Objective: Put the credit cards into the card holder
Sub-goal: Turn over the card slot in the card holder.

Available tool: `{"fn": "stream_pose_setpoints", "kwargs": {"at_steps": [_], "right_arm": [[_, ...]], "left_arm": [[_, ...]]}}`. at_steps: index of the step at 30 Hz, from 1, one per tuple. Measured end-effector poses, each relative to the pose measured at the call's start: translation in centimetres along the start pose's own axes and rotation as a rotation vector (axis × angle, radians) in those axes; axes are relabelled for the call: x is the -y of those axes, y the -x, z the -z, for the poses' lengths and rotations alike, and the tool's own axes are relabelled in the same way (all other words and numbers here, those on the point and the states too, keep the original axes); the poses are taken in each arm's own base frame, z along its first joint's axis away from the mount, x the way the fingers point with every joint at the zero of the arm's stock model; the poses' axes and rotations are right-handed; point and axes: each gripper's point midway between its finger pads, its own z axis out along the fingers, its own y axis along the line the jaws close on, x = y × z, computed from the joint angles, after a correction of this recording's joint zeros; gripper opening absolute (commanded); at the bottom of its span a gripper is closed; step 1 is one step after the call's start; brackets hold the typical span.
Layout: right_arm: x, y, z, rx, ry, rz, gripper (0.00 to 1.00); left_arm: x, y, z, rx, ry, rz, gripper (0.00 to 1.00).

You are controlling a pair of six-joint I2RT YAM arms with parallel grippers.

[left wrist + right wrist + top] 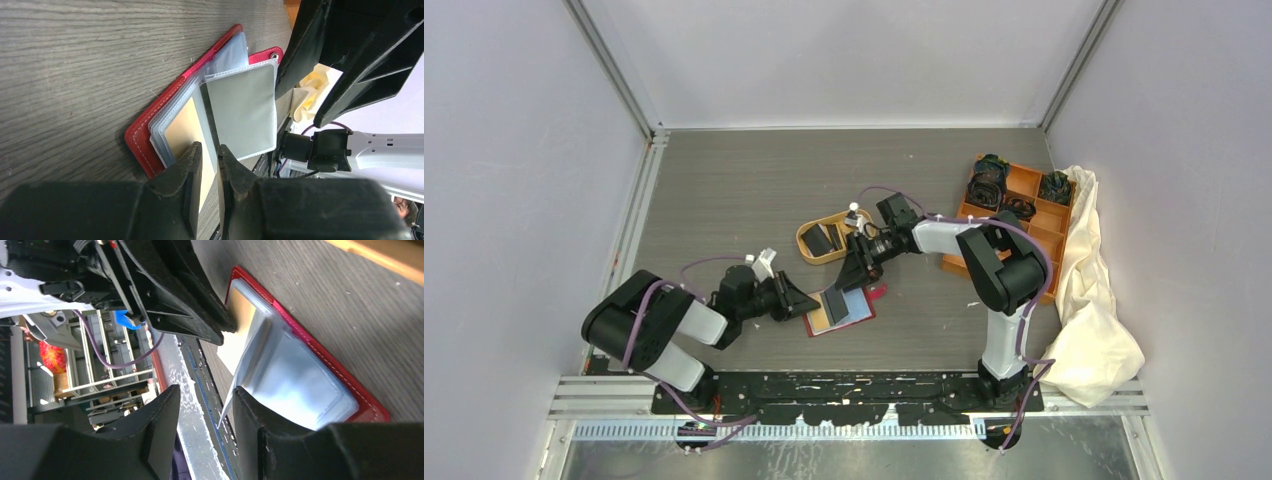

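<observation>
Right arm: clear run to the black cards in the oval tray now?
Likely yes: the cards lie just beside the right gripper, nothing between. But a wallet sleeve stands between its jaws, so it must back off first.

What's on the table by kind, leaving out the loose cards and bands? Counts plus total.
Red card holder: 1
Orange oval tray: 1
Orange compartment box: 1
Cream cloth: 1
Total: 4
</observation>
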Motion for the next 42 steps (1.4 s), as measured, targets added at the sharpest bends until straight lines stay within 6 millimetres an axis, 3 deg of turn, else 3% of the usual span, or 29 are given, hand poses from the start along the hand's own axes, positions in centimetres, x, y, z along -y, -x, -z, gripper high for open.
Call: {"fn": "stream_pose_setpoints", "kwargs": {"at_steps": [8, 17, 24, 33, 36, 39, 40, 41, 42], "right_arm": [[-1.5, -0.4, -1.1, -0.029, 0.062, 0.007, 0.53], [-1.7, -2.6, -3.4, -0.118, 0.072, 0.003, 0.55], [-1.7, -3.1, -4.3, -0.162, 0.052, 0.060, 0.55], [-0.7, -3.0, -3.6, -0.201, -0.048, 0.184, 0.54], [-0.5, -2.5, -2.8, -0.220, -0.115, 0.282, 0.56], [-0.9, -1.5, -1.1, -0.215, -0.215, 0.426, 0.69], [-1.2, -0.9, -0.4, -0.202, -0.259, 0.489, 0.79], [-1.6, -0.2, 0.5, -0.183, -0.306, 0.551, 0.96], [-2.1, 0.4, 1.3, -0.164, -0.341, 0.599, 0.99]], "left_arm": [[0.3, 0.0, -0.5, -0.008, -0.031, 0.019, 0.25], [0.5, 0.1, -0.6, -0.005, -0.040, 0.029, 0.29], [0.6, 0.6, -0.2, 0.025, -0.022, 0.026, 0.32], [2.1, 2.0, 3.3, 0.138, 0.052, -0.073, 0.37], [3.2, 2.8, 5.2, 0.206, 0.065, -0.139, 0.50], [4.6, 3.6, 7.2, 0.286, 0.044, -0.208, 0.64], [4.9, 3.7, 7.9, 0.313, 0.040, -0.224, 0.69], [5.3, 3.9, 8.5, 0.340, 0.030, -0.241, 0.73], [5.6, 4.1, 8.9, 0.358, 0.020, -0.255, 0.76]]}}
